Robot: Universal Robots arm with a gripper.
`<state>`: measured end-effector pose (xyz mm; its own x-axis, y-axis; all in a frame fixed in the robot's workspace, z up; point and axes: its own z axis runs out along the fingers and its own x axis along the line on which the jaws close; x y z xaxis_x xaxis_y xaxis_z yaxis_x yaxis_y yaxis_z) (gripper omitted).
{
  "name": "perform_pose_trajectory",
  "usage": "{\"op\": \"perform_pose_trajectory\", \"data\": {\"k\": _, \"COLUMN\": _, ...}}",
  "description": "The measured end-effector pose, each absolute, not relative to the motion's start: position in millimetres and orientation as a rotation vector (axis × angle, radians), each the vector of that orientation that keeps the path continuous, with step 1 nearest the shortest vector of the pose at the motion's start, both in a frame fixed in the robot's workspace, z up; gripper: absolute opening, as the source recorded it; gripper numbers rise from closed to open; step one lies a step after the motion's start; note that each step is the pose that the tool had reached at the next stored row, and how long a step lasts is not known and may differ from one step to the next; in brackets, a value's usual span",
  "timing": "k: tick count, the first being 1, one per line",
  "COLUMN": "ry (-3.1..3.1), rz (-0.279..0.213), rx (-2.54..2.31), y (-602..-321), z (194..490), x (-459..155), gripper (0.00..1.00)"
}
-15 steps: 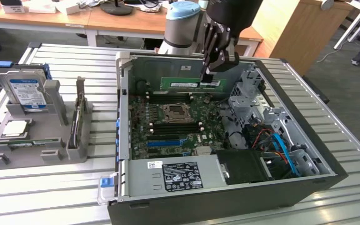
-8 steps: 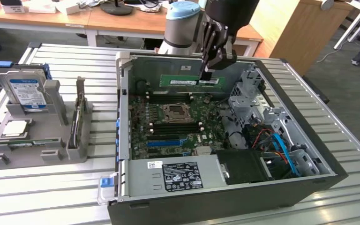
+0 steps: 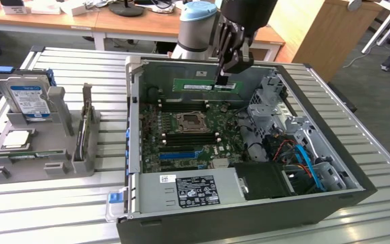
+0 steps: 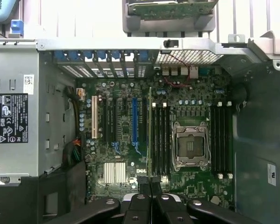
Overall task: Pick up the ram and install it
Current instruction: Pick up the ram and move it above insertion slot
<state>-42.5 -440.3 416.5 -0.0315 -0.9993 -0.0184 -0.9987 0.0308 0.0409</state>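
Hidden: your gripper point(image 3: 223, 77) covers part of the ram point(image 3: 205, 85) near its end at the exterior view's right.
Cut off: the arm point(image 3: 239, 20) is cut by the upper edge of the exterior view.
Hard to see: in the wrist view you see the ram point(image 4: 150, 126) only edge-on, as one thin line.
Contact: you cannot tell whether the ram's lower edge touches a slot or hangs above it.
Ram place: inside the open computer case point(image 3: 132, 127), over the motherboard point(image 3: 181, 142), level, on the power supply's side of the processor socket.
Line-up: in the wrist view the ram runs parallel to the memory slots point(image 4: 161, 140), beside the processor socket point(image 4: 191, 147).
Edges: the drive cage point(image 3: 266, 101) stands near your gripper, on the exterior view's right.
Open room: between the ram and the power supply lies only the low board.
Arm pose: it comes down from above, with the gripper point(image 4: 150, 184) pointing into the case.
Gripper: closed tight, its fingers point(image 4: 140, 200) pinching the ram's upper edge.
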Motion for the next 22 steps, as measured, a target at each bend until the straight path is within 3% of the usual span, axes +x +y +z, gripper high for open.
{"op": "perform_pose_trajectory", "data": {"k": 22, "ry": -2.251, "rz": -0.066, "rx": 2.169, "y": -407, "z": 413, "x": -41, "gripper": 0.12}}
